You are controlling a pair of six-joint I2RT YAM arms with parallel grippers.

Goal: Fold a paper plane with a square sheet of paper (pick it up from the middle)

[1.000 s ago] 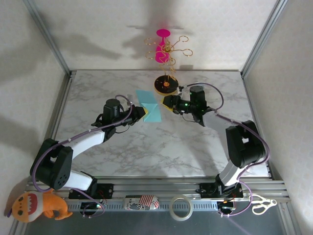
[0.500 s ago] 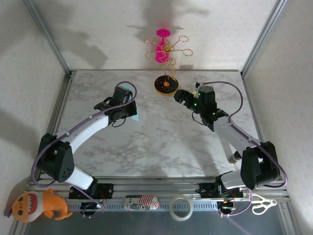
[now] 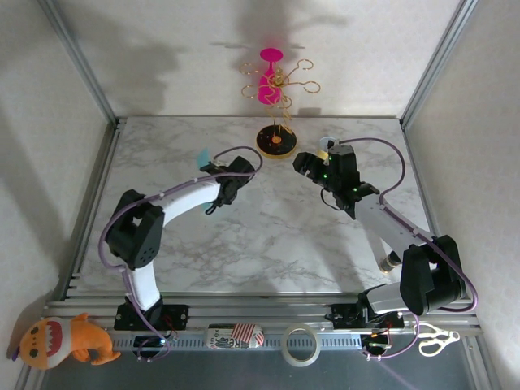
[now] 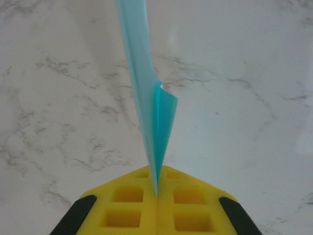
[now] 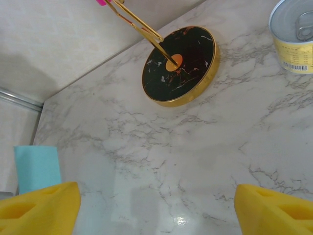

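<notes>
Two grippers over the marble table [image 3: 268, 236], flanking the stand base [image 3: 276, 140]; right gripper [image 3: 302, 162] just right of it, jaws wide, empty; left gripper [image 4: 157, 195] left of it, pads clamped on the folded square sheet of paper [image 4: 146, 98], which projects edge-on beyond the fingertips.

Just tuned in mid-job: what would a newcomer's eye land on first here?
The folded teal-blue paper stands edge-up, pinched in the shut left gripper. Next comes the black, gold-rimmed stand base at the marble table's far edge, with the open right gripper just on the near side of it.
</notes>
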